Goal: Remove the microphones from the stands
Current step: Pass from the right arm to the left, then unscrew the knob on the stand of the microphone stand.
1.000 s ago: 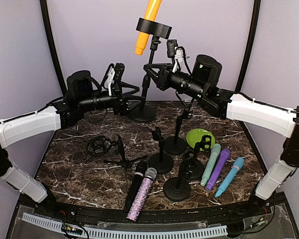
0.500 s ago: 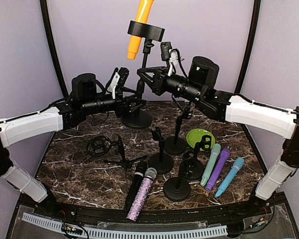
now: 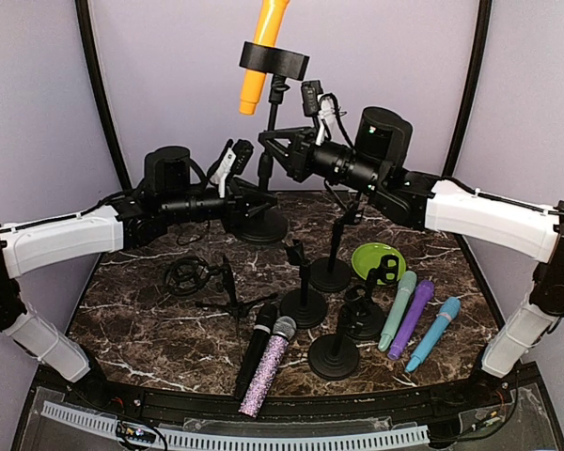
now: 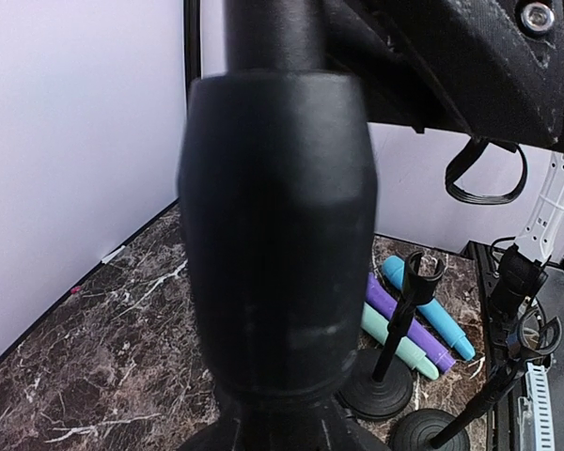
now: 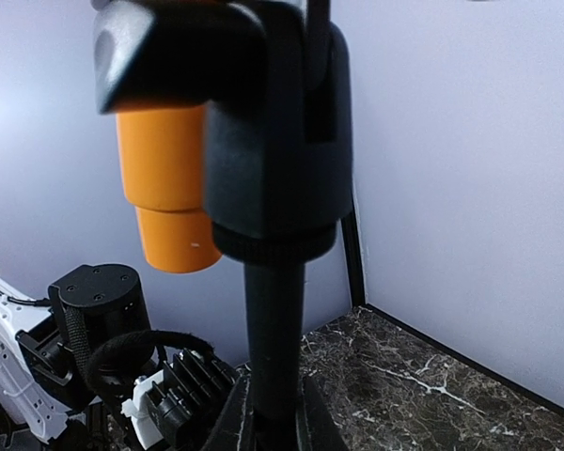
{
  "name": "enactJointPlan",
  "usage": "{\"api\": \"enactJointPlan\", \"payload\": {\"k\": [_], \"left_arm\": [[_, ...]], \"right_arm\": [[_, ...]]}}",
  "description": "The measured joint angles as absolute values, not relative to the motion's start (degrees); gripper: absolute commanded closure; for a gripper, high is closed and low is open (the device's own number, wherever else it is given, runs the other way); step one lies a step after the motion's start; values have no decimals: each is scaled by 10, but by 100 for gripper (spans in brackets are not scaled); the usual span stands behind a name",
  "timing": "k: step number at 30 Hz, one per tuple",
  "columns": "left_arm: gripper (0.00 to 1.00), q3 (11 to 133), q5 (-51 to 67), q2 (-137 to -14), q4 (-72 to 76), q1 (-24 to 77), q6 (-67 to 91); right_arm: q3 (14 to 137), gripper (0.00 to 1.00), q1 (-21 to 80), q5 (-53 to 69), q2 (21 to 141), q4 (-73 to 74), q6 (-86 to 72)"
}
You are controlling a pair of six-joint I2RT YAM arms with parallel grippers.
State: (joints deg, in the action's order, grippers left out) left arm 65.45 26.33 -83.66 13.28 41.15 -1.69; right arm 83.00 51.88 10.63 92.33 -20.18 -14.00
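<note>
The orange microphone (image 3: pixel 263 47) sits tilted in the black clip (image 3: pixel 274 61) on top of the tall stand (image 3: pixel 266 169) at the back of the table. Its lower end (image 5: pixel 164 188) hangs beside the clip in the right wrist view. My right gripper (image 3: pixel 271 150) is shut on the stand's upper pole (image 5: pixel 274 319), just under the clip. My left gripper (image 3: pixel 252 205) is closed on the stand low down, above its round base (image 3: pixel 263 225). The stand's thick collar (image 4: pixel 277 235) fills the left wrist view and hides the fingers.
Several short empty stands (image 3: pixel 331 274) stand mid-table, with a green bowl (image 3: pixel 378 258) behind them. Teal (image 3: pixel 398 310), purple (image 3: pixel 412 318) and blue (image 3: pixel 434 334) microphones lie at the right. A black (image 3: pixel 256 348) and a glitter microphone (image 3: pixel 268 366) lie in front; a shock mount (image 3: pixel 186 275) is at the left.
The stand, held by my right gripper, has shifted left with the microphone. My left gripper moved down to the stand's lower pole and closed on it.
</note>
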Motion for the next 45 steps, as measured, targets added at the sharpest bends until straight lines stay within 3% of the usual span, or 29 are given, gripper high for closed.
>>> {"api": "enactJointPlan", "payload": {"k": [7, 11, 15, 29, 36, 45], "left_arm": [[100, 605, 265, -816, 159, 412, 6], [100, 580, 266, -796, 157, 412, 32], [100, 578, 265, -766, 158, 411, 48], [100, 544, 227, -719, 180, 412, 53], [100, 535, 220, -725, 179, 412, 54], [100, 535, 223, -725, 179, 412, 54]], "right_arm": [[822, 47, 519, 107, 917, -212, -142], [799, 32, 519, 101, 886, -223, -140], [767, 25, 520, 98, 855, -223, -140], [751, 37, 567, 109, 896, -217, -168], [762, 56, 586, 69, 926, -207, -173], [798, 61, 587, 46, 947, -207, -177]]}}
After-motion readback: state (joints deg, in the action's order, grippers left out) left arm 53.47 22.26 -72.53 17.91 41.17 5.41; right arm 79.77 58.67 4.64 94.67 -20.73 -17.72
